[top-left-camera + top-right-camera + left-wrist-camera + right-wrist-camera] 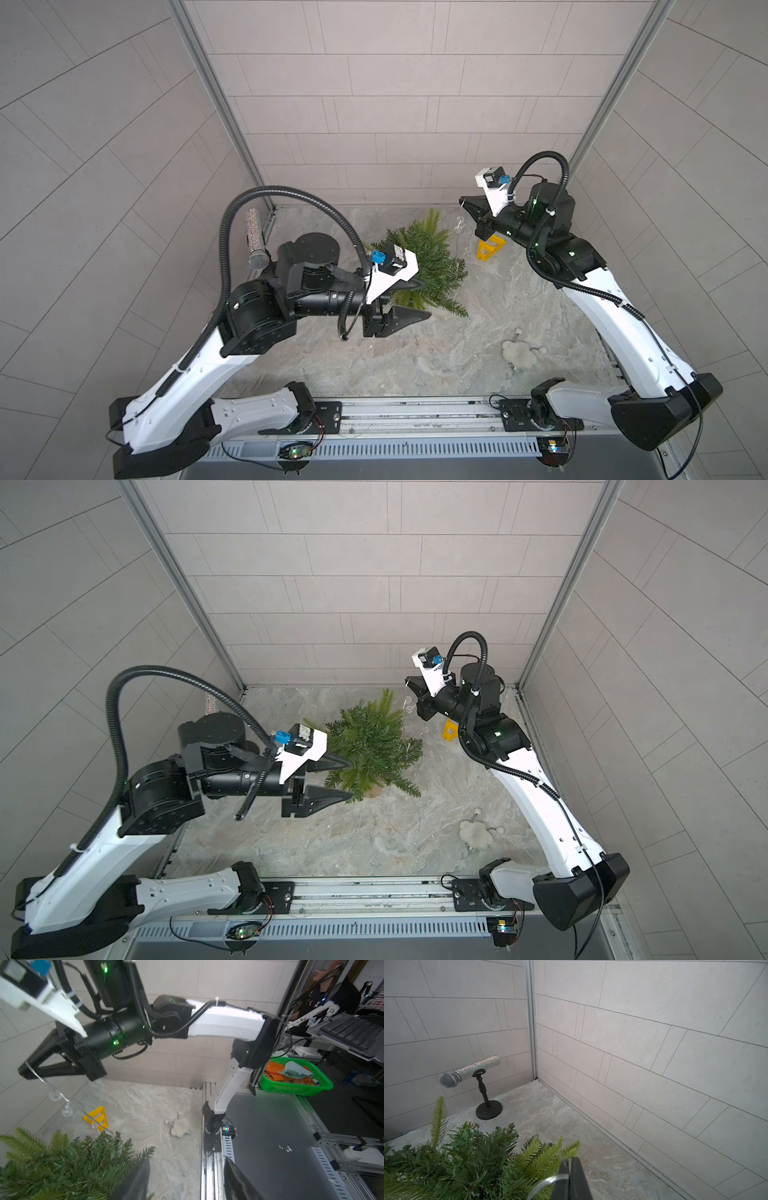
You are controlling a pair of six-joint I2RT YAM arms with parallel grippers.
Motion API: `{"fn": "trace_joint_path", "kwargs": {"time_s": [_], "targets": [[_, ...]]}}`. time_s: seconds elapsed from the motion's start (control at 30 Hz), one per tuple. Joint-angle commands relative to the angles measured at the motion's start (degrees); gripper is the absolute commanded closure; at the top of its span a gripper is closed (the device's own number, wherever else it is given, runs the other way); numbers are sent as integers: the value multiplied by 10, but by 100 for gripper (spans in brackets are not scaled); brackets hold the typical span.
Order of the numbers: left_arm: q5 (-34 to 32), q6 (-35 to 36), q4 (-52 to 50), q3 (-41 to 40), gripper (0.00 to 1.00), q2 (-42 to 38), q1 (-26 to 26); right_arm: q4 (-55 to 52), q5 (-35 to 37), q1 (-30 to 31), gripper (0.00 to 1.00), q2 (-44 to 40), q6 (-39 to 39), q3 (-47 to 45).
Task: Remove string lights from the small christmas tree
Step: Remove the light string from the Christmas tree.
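Right gripper [462,203] pinches the lights [54,1096]; we see them droop below it, nearward to the tree [432,253]; left gripper [427,300] spread

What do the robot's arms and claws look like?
Both the left arm and right arm have white shells with black joints, small green lights and a black ribbed hose. The left gripper and right gripper each have two black, pointed, triangular fingers with cut-outs, under a white bracket carrying a camera with a blue plug.
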Motion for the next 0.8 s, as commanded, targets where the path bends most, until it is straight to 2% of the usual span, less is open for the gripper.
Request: {"fn": "trace_joint_path", "kwargs": {"time_s": [0.0,0.3,0.53,0.63,0.77], "targets": [[-46,-4,20,-14,40,-13,0,15,9,2,100,-33,-5,-14],[-148,-30,22,-32,38,-26,7,-17,73,-22,100,-86,-9,-59],[-147,-56,28,-47,37,-28,47,-46,157,-39,100,-138,11,-107],[-139,-64,30,-62,36,-34,61,-50,164,-48,100,-140,13,-102],[-164,-75,41,-99,36,-41,66,-54,150,-50,100,-128,15,-59]]}}
